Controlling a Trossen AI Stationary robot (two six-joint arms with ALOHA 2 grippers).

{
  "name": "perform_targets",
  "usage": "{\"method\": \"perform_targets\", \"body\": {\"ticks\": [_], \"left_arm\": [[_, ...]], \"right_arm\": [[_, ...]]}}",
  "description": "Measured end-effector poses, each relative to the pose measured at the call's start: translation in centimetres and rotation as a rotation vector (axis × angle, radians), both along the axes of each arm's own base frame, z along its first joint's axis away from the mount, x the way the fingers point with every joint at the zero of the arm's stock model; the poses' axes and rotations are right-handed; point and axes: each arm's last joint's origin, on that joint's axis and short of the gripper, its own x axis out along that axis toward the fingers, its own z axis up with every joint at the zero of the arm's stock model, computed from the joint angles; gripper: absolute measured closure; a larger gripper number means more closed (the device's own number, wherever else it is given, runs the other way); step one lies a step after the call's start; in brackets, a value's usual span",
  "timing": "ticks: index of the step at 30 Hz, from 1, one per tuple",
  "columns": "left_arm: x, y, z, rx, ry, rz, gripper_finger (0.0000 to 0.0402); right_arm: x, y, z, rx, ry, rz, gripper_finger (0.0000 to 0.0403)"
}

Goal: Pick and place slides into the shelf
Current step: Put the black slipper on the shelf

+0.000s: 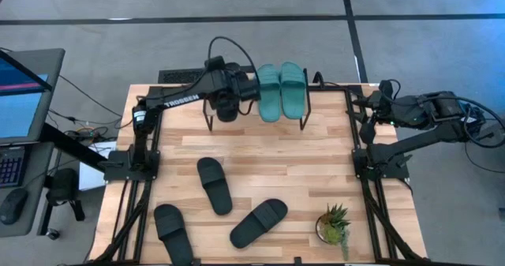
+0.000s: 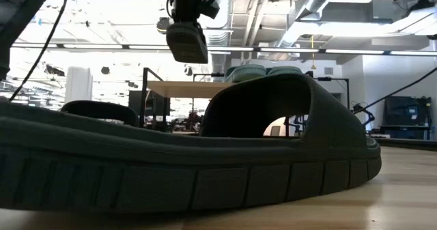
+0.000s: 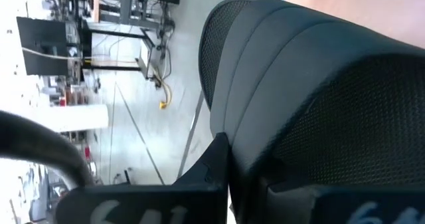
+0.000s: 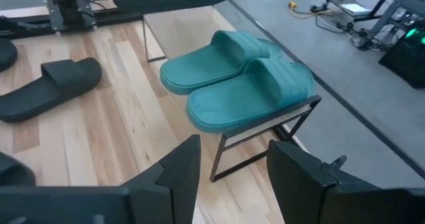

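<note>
Left claw (image 1: pixel 237 92): pinching a black rubber slide (image 1: pixel 225 104), over the low wooden shelf (image 1: pixel 304 120).
Beside it: two teal rubber slides (image 1: pixel 280 88), already shelved.
Advice: lower flat, release clear of the teal pair.
Right claw (image 4: pixel 229 164): spread, idle, well apart.

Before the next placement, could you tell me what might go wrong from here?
The left gripper holds a black slide over the shelf beside the two teal slides; lowering it could nudge them. The teal pair overhangs the shelf edge, so a bump might tip it off.
</note>
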Motion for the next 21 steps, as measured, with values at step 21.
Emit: {"method": "perform_targets", "body": {"ticks": [21], "left_arm": [[0.0,5.3,-3.9,-0.057,0.053,-0.003,0.0401]], "right_arm": [[-0.1,-0.1,0.0,-0.018,0.011,-0.01,0.0242]]}}
